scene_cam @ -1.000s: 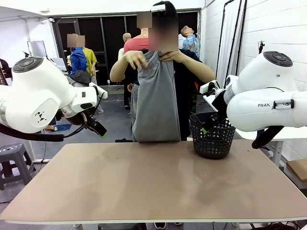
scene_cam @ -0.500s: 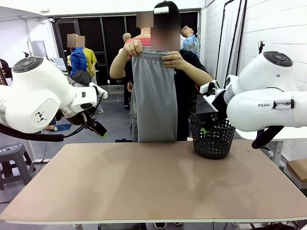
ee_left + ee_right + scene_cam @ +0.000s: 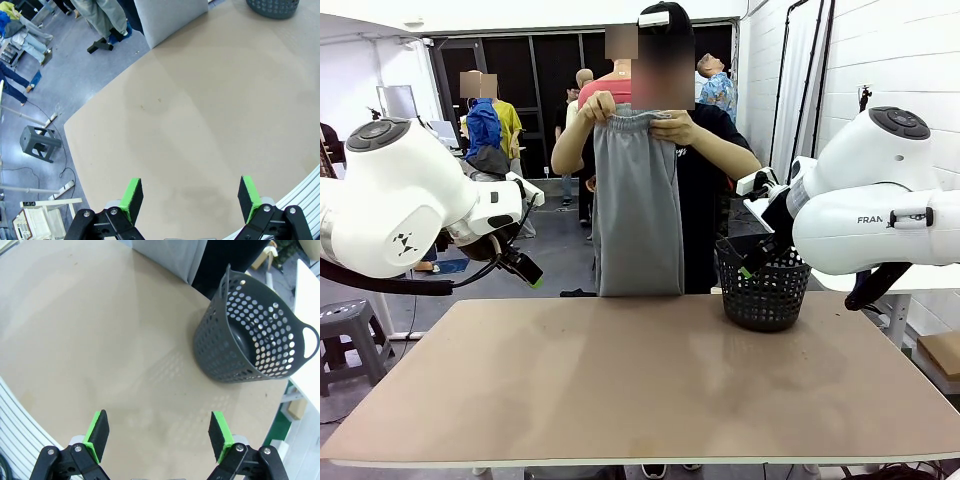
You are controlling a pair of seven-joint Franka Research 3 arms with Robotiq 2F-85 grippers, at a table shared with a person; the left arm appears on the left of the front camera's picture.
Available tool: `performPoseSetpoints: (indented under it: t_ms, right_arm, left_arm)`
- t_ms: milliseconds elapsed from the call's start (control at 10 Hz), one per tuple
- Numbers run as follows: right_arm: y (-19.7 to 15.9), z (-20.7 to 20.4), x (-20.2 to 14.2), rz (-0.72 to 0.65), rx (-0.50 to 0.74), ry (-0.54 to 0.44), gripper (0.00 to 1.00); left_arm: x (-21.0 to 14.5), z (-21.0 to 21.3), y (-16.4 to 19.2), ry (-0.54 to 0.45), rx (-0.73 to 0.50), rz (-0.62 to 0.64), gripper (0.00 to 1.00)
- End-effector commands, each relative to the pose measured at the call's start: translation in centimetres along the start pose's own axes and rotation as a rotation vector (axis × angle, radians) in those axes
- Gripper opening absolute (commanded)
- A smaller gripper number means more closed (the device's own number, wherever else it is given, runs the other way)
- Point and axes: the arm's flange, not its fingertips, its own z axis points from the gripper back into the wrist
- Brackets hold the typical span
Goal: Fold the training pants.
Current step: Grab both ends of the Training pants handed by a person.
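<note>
The training pants (image 3: 638, 200) hang from a person's hands (image 3: 672, 125), well beyond the wide-spread, empty left gripper (image 3: 190, 192) and right gripper (image 3: 159, 432); the fabric looks soft, light and limp, probably best pinched at the waistband corners.

A tan table (image 3: 620, 390) stretches out in front of me. A black perforated basket (image 3: 763, 298) stands upright on it near the far edge, over on my right, with a loop handle at its rim. Off the table's left end, a small grey stool (image 3: 345, 330) stands on the grey floor (image 3: 80, 75). A brown cardboard box (image 3: 942, 352) sits low past the right end.
</note>
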Motion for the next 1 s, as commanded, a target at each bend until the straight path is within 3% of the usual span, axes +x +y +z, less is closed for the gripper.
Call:
performPoseSetpoints:
  t_ms: [0, 900]
  right_arm:
    - [-0.11, -0.01, -0.03, -0.001, 0.002, 0.0, 1.0]
    - [-0.11, -0.01, -0.03, -0.001, 0.002, 0.0, 1.0]
  left_arm:
    - [-0.05, -0.1, 0.25, 0.001, -0.003, -0.021, 1.0]
    - [-0.05, -0.1, 0.25, 0.001, -0.003, -0.021, 1.0]
